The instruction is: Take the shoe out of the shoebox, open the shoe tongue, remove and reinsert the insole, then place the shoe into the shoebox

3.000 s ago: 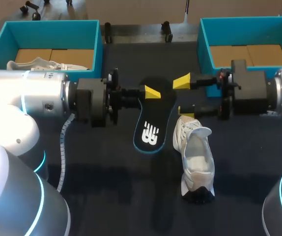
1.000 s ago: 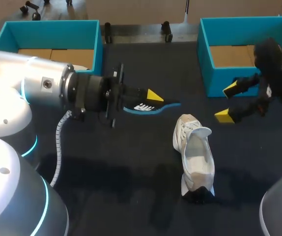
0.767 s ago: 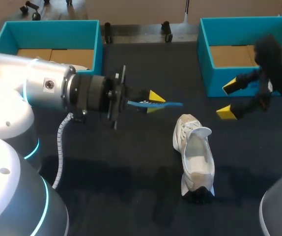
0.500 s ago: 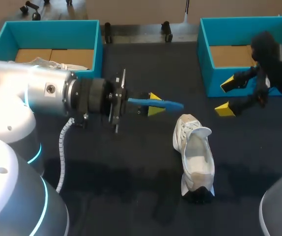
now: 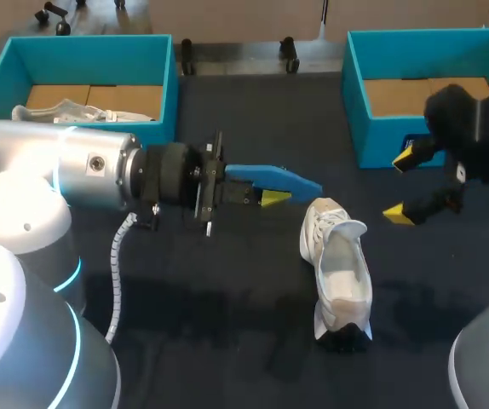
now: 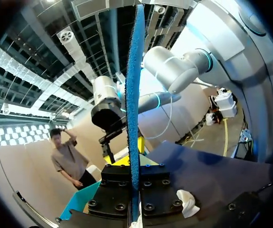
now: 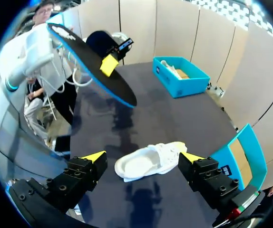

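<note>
Now the thin blue insole [image 5: 274, 177] is being pinched at one end by the left gripper [image 5: 266, 192], with the left arm being held high and level over the table [image 5: 227, 332]. The insole is looking light and bendy, so it is best gripped firmly near its end. The white shoe [image 5: 338, 273] is lying on the table near the insole's free tip, looking soft and light. The right gripper [image 5: 402, 185] is being held wide, with nothing in it, beside the teal shoebox [image 5: 381, 145].

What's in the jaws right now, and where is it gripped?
Left arm's jaws clamp the blue insole across its flat faces, on the half nearer the wrist; its far end sticks out free. Right arm's jaws stand open, holding nothing.
</note>
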Motion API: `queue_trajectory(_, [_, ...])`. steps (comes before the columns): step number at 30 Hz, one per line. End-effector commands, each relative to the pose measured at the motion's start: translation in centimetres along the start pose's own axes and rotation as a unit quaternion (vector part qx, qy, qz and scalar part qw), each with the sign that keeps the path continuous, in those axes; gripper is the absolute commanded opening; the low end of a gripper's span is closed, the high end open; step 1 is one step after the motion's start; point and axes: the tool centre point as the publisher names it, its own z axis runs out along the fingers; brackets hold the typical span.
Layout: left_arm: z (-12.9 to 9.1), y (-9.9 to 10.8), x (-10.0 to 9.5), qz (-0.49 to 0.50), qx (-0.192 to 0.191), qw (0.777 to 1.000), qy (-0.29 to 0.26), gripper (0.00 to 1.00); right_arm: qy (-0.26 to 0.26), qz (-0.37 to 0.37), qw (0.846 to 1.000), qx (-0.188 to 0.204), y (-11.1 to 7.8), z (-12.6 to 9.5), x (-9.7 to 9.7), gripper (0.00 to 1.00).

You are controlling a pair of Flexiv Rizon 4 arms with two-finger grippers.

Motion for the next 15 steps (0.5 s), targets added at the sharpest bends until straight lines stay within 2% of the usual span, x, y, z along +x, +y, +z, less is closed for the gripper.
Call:
queue_trajectory(1, [0.8, 0.4, 0.8, -0.001, -0.001, 1.0, -0.014, 0.0, -0.023, -0.009, 1.0, -0.005, -1.8, 0.3, 1.1, 1.0])
queue_trajectory(7, [2.1, 0.8, 1.6, -0.01, 0.003, 1.0, -0.017, 0.0, -0.03, -0.021, 0.998, 0.042, -3.7, 1.0, 1.6, 1.0])
queue_trajectory(15, [2.6, 1.0, 1.9, -0.018, 0.001, 1.0, -0.021, 0.0, -0.03, -0.021, 0.998, 0.042, -3.7, 1.0, 1.6, 1.0])
